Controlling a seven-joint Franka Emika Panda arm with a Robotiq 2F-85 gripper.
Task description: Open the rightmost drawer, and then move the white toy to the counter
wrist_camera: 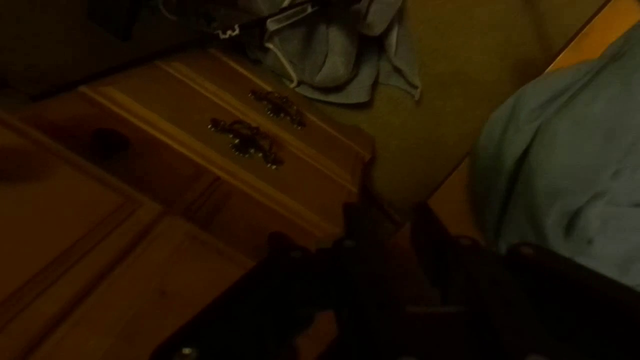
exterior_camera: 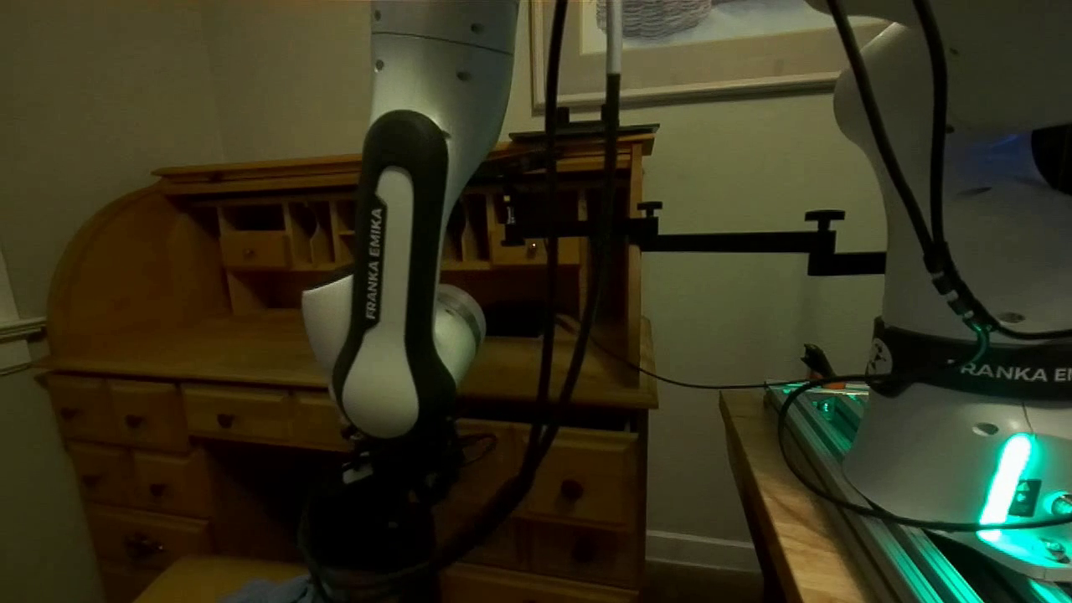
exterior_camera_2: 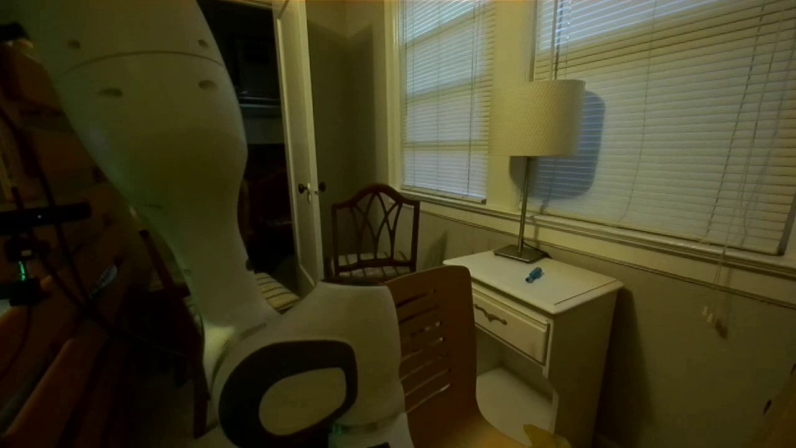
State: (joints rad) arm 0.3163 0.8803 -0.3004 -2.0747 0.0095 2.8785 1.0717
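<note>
The rightmost drawer [exterior_camera: 582, 469] is below the right end of the honey-oak counter [exterior_camera: 209, 347]. Its front stands out, with a dark gap above it, so it looks partly open. The drawer's inside is hidden in shadow. The white toy does not show in any view. My gripper [wrist_camera: 387, 212] is dark in the wrist view. Its fingertips are apart with nothing seen between them. It points down past panelled drawer fronts [wrist_camera: 65, 210] at the left, apart from any knob. In an exterior view the gripper [exterior_camera: 394, 494] hangs low before the desk, its fingers too dark to tell.
A wooden chair seat [exterior_camera: 188, 574] with a blue-grey cloth [wrist_camera: 560, 165] is close to the gripper's right in the wrist view. Lower drawers have ornate handles [wrist_camera: 245, 142]. A grey cloth [wrist_camera: 340, 55] lies by the desk. Black cables [exterior_camera: 578, 368] hang along the arm.
</note>
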